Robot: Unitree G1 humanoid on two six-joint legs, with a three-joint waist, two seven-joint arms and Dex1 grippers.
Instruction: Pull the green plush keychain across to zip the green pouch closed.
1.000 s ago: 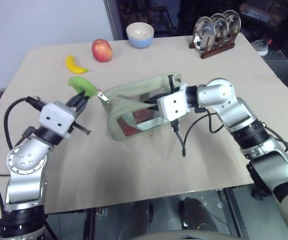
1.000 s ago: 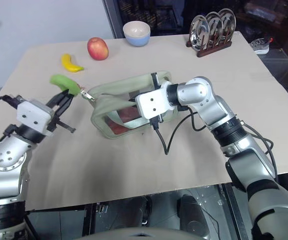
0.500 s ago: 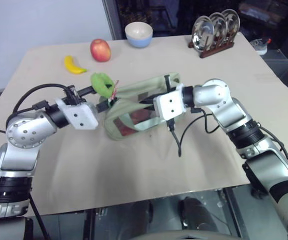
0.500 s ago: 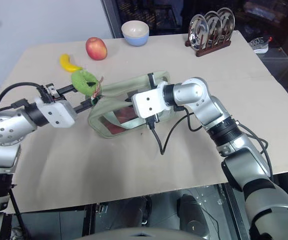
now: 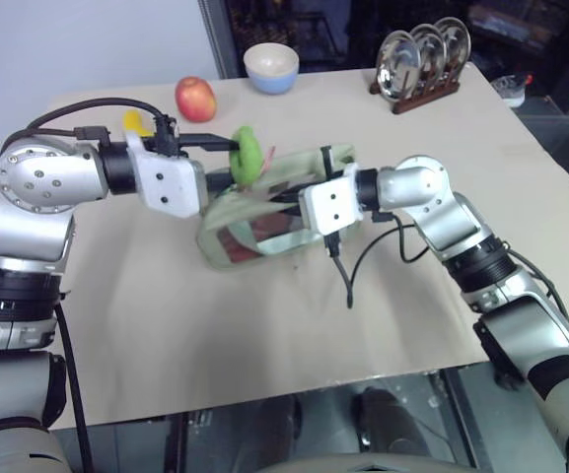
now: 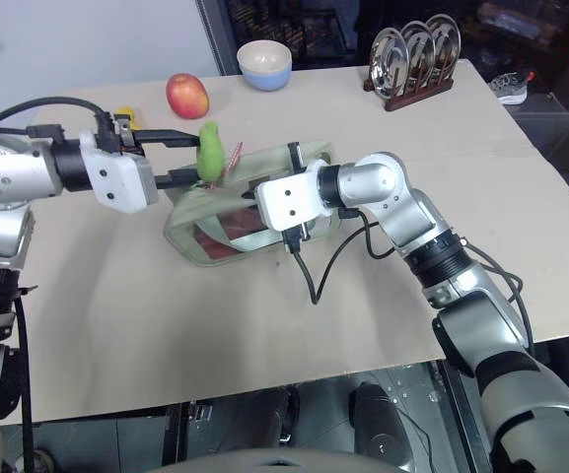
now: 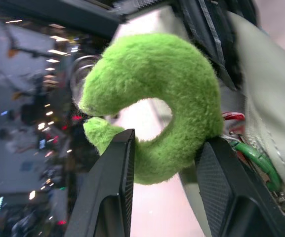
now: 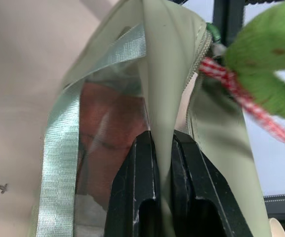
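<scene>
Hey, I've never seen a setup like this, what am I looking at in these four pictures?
A two-armed humanoid robot works at a table. Two pictures come from cameras in its head, looking down; the other two from cameras on its wrists. Its left claw is partly open at the green plush keychain. Its right claw is shut on a fold of the green pouch. An apple, a banana, a bowl and a rack of metal plates also sit on the table.
</scene>
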